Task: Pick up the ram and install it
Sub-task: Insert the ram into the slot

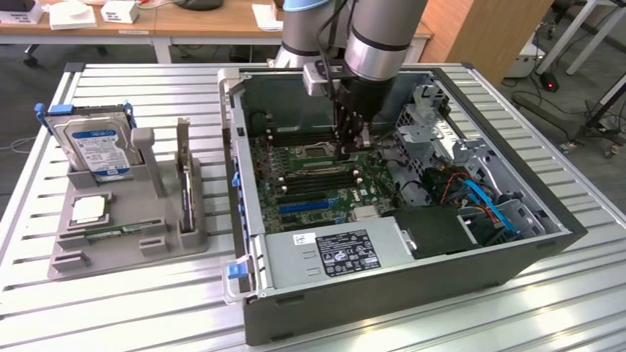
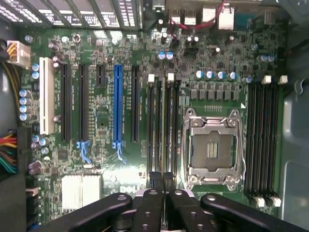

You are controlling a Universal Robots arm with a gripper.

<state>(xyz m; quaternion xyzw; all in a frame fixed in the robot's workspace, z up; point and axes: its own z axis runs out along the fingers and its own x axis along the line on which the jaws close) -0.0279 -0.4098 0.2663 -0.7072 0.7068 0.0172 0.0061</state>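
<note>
The gripper (image 1: 350,149), upper centre of the exterior view, is inside the computer case (image 1: 391,293). It is closed on the ram (image 2: 164,125), which stands edge-on among the memory slots (image 2: 152,125). Pickup looks done; I cannot tell whether the ram is seated.

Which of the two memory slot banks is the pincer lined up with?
The bank between the CPU socket and the expansion slots; the pincer sits at its end. The other bank lies beyond the socket, away from the pincer.
</note>
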